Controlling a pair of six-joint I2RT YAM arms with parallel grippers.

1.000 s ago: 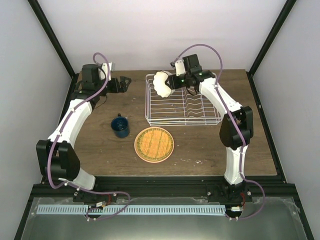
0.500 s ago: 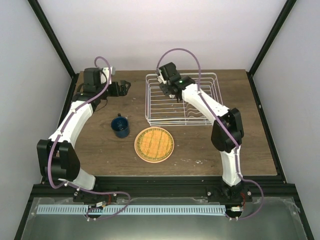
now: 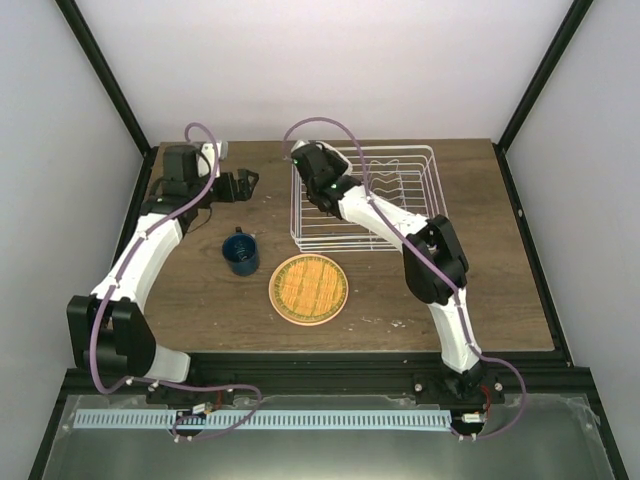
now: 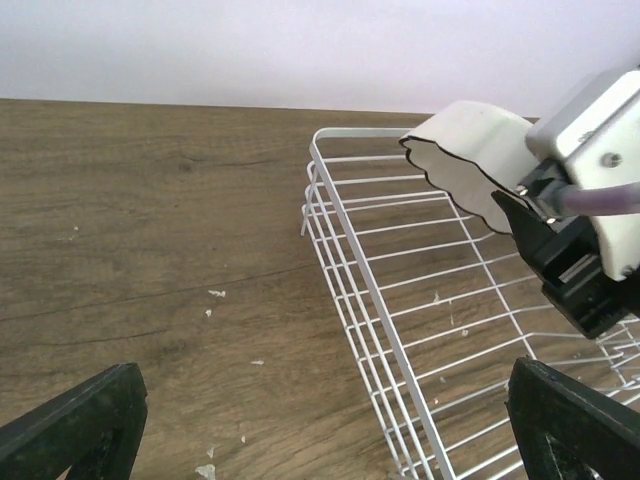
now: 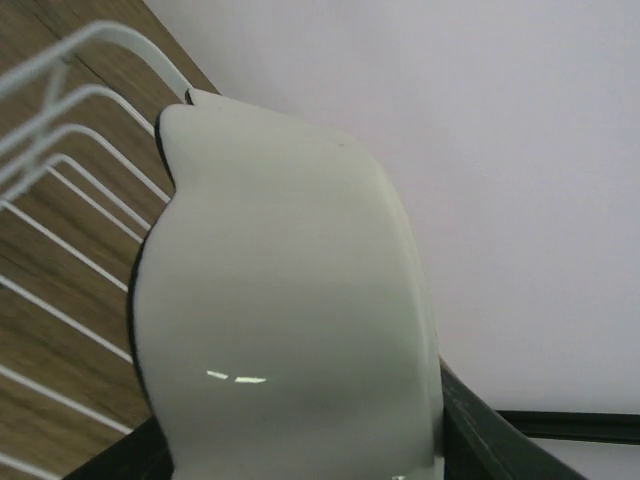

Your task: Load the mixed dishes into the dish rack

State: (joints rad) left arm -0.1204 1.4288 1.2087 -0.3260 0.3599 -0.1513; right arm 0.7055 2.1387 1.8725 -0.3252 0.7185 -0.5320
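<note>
My right gripper (image 3: 318, 192) is shut on the small white scallop-edged bowl (image 5: 290, 320) and holds it tilted on edge over the left end of the white wire dish rack (image 3: 400, 205). The left wrist view shows the bowl (image 4: 468, 160) just above the rack's wires (image 4: 400, 330); my right arm hides it from the top. My left gripper (image 3: 244, 183) is open and empty over the table, left of the rack. The dark blue mug (image 3: 240, 252) stands on the table. The orange plate (image 3: 308, 289) lies flat in front of the rack, with a pale pink rim around it.
The rack's upright dividers (image 3: 395, 212) fill its middle and right part. Black frame posts stand at the table's back corners, with pale walls behind. Small white flecks (image 4: 215, 294) lie on the wooden table (image 3: 200, 300).
My right arm has turned the bowl almost in place over the rack's left end. My left gripper has barely shifted.
</note>
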